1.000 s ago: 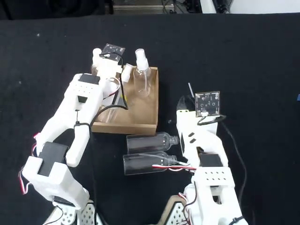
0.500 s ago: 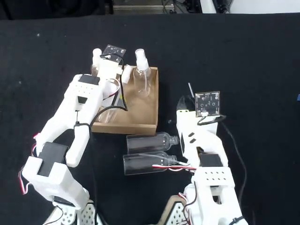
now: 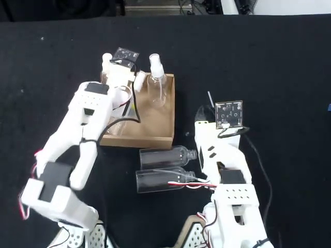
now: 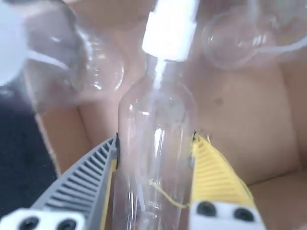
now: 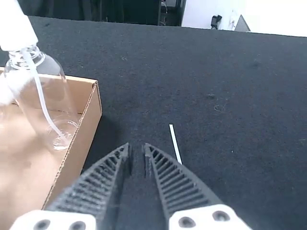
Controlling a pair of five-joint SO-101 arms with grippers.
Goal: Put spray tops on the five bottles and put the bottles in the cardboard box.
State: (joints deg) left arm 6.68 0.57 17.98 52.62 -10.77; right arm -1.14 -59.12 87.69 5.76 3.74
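**Bottle [image 4: 156,124] gripped over the cardboard box [image 3: 158,124]**

Okay, on the left wrist feed I've got the left jaws clamped on the gripped bottle, one ribbed pad pressed to each side of its clear body. Its white spray top [image 4: 170,26] is on and points away from the camera, with the brown floor of the box right behind it. Whether the bottle touches that floor, I can't tell. Two more clear bottles sit blurred beyond it inside the box [image 4: 96,72] [image 4: 230,43].

Up on the high view, the left arm stretches across the box's left side. A capped bottle [image 3: 156,88] stands upright in the far right corner; the right wrist feed catches it too [image 5: 45,96], just inside the box wall [image 5: 88,120].

Two uncapped bottles lie on their sides on the black table [image 3: 269,62], just off the box's near edge, one [image 3: 164,157] beside the other [image 3: 158,181], necks toward the right arm.

Right jaws are drawn almost together, only a slit between them, gripping nothing, low over the table beside the box. A thin white tube [image 5: 175,149] lies just past their tips.
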